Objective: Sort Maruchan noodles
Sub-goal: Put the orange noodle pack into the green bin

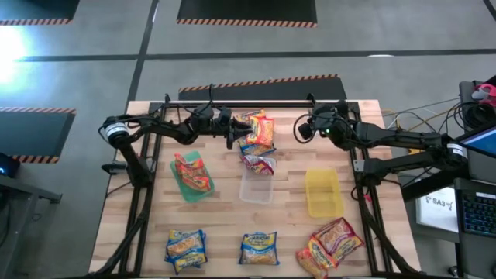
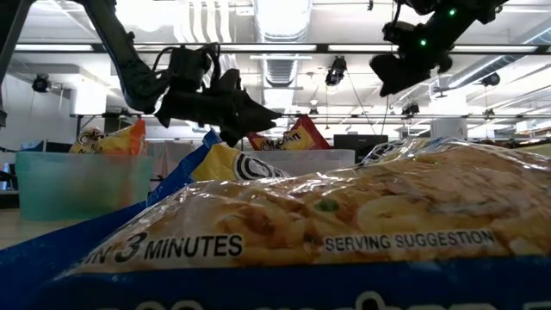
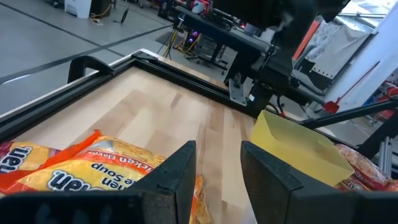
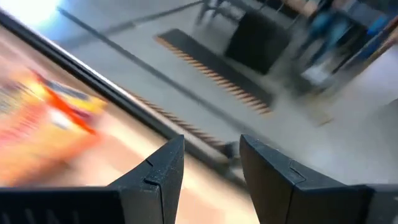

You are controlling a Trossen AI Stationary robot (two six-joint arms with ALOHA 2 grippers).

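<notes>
Evidently mid-sort: left gripper hovers, fingers apart and empty, beside the orange packets; right gripper is moving, also empty.

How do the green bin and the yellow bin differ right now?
The green bin holds a red-pink noodle packet; the yellow bin looks empty. The green bin sits on the table's left side, below the left arm and slightly turned; the yellow bin sits on the right, squarer to the table edge. Both are rectangular plastic bins of similar size.
</notes>
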